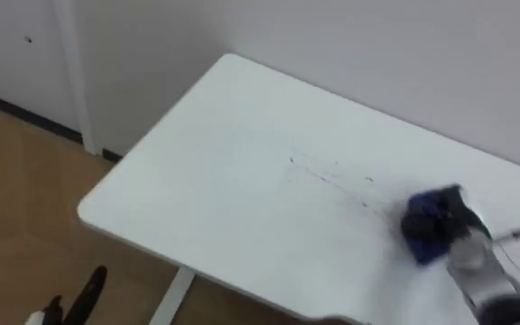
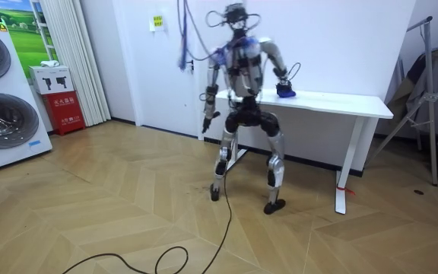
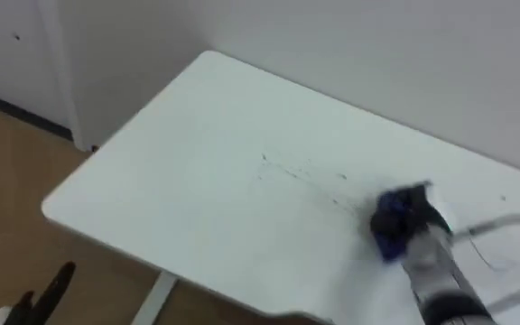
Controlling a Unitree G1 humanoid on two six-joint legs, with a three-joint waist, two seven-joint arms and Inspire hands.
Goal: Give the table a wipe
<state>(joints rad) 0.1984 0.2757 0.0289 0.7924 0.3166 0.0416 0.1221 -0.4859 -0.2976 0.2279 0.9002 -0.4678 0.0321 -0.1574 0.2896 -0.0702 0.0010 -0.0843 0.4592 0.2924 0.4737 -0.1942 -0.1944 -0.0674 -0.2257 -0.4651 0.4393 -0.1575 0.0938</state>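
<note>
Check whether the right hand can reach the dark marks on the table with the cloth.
Probably yes: the right hand holds the cloth on the table just beside the marks, nothing lying between.

— Where is my right arm?
— You have it bent at the elbow and reaching forward over the table (image 1: 233, 181), with the forearm coming in from the near right. Your right hand (image 1: 463, 233) rests on the table top, well in from its left end, with the fingers curled over the blue cloth (image 1: 425, 227).
— And the left?
— Your left arm hangs down at the robot's side, off the table's left end. Your left hand (image 1: 87, 298) is below the table's near edge, fingers relaxed, holding nothing. You stand close to the table's front with knees bent and feet apart.
</note>
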